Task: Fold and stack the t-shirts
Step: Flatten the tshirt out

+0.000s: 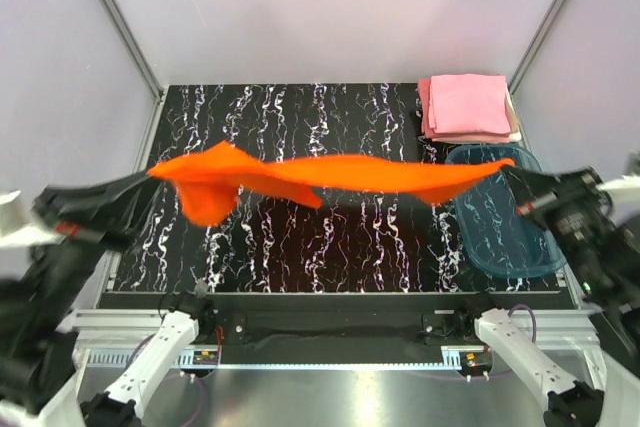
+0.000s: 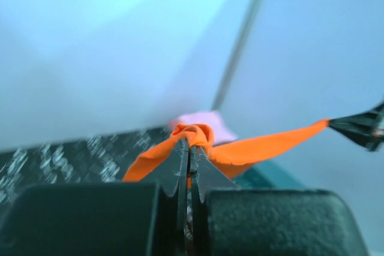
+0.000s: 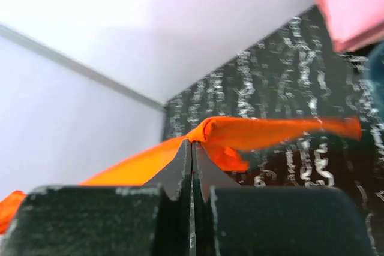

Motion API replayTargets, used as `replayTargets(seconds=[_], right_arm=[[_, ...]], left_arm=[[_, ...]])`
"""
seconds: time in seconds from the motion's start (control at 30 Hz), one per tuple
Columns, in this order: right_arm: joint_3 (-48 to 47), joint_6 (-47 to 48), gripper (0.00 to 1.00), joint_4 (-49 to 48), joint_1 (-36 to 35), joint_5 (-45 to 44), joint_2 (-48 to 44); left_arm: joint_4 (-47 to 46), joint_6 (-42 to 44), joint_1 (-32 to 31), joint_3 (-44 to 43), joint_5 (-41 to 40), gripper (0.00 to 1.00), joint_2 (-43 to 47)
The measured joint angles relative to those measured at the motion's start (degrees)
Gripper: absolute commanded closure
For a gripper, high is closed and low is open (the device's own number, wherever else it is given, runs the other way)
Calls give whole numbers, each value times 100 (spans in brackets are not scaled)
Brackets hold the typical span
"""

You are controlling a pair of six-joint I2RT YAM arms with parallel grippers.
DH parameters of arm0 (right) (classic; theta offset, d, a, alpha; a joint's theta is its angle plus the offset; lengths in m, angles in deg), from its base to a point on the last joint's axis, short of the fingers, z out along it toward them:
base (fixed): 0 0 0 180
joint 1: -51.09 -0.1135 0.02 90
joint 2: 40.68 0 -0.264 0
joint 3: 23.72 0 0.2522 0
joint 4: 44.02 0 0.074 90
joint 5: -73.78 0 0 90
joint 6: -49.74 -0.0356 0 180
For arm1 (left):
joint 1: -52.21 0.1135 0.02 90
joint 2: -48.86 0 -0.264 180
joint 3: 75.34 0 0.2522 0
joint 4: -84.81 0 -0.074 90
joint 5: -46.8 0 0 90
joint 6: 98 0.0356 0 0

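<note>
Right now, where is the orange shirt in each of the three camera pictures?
Top external: the orange shirt hangs stretched across the middle, above the black marbled table.
Left wrist: the shirt bunches at centre, pinched in the left hand, trailing right.
Right wrist: the shirt crosses the centre, pinched in the right hand.
Shared landmark: that table, lower left for the left wrist, upper right for the right.

No words, labels, brands, numbers or signs can be read in any view. The orange shirt (image 1: 370, 172), the pink shirts (image 1: 468, 105) and the teal tub (image 1: 510, 247) are plain colour. The black counter (image 1: 350, 237) carries only a white marbled pattern, not lettering.
</note>
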Motion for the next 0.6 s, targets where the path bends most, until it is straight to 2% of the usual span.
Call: replayTargets(seconds=[0.13, 0.3, 0.47, 0.6], right_arm=[[-363, -101, 100, 127, 0, 326, -380], [-361, -44, 100, 118, -2, 442, -195], [-94, 181, 100, -280, 0, 317, 612], [-2, 398, 100, -841, 0, 131, 1604]], left_arm=[[-138, -271, 0, -452, 398, 100, 339], [-144, -195, 0, -664, 437, 100, 345], [-144, 516, -2, -304, 13, 100, -11], [-131, 1314, -2, -98, -713, 100, -1043]])
